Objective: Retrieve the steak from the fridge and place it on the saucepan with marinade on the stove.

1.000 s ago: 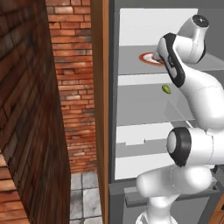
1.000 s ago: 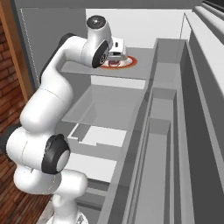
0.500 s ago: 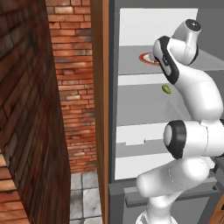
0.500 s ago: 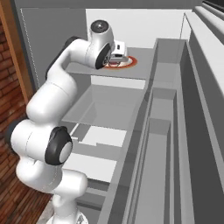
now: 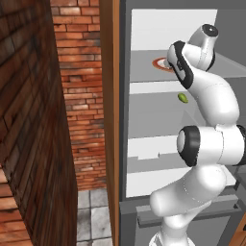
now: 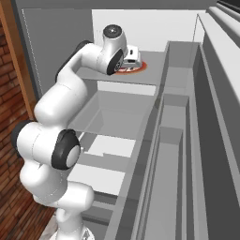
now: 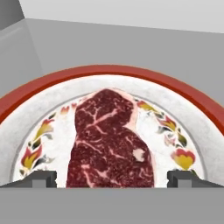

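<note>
The steak (image 7: 111,140), a dark red marbled slab, lies on a white plate with an orange-red rim (image 7: 109,72) on the top shelf of the open fridge (image 5: 158,29). My gripper (image 7: 111,179) hovers just over the steak's near end, open, with one fingertip (image 7: 39,178) on each side of the meat and nothing held. In the right base view the hand (image 6: 132,55) sits over the plate (image 6: 139,68). The plate's rim (image 5: 161,63) peeks out beside the arm in the left base view. The saucepan, marinade and stove are out of view.
A small green fruit (image 5: 183,97) lies on the shelf below the plate. A wooden cabinet panel (image 5: 113,120) and a brick wall (image 5: 72,96) stand left of the fridge. The fridge door's shelves (image 6: 187,117) run along the right.
The arm has reached a little further in over the plate, its elbow shifting slightly. The jaws have stayed open and the steak has not moved.
</note>
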Robot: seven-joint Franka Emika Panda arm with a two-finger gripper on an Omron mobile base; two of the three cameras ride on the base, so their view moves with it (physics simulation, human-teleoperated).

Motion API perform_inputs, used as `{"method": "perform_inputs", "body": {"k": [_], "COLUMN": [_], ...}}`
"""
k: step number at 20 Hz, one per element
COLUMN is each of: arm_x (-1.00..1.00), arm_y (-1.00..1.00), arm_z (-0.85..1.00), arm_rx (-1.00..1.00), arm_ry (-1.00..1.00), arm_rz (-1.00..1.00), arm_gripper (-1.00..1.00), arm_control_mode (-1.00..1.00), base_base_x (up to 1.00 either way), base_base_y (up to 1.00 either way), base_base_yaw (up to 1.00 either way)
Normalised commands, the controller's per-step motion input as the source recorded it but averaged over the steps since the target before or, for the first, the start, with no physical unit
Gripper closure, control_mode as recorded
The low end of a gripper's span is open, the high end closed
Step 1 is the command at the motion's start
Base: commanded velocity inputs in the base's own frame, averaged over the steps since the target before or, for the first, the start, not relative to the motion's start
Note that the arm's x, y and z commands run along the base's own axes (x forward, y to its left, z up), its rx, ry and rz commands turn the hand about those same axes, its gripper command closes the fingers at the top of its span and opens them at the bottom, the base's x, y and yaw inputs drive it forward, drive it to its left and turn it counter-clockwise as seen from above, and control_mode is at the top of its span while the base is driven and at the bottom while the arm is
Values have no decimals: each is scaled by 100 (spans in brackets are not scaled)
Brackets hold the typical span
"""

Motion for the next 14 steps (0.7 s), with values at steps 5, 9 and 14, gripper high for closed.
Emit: {"method": "perform_inputs", "body": {"k": [5,9,14], "arm_x": [13,11,5], "arm_y": [-15,-8,-2], "arm_z": [-14,-14,-20], "arm_rx": [0,0,0], "arm_ry": [0,0,0], "arm_rz": [0,0,0], "arm_gripper": [-100,-100,-100], "arm_control_mode": [-100,-100,-100], "base_base_x": [0,0,0], "base_base_y": [0,0,0], "base_base_yaw": [0,0,0]}}
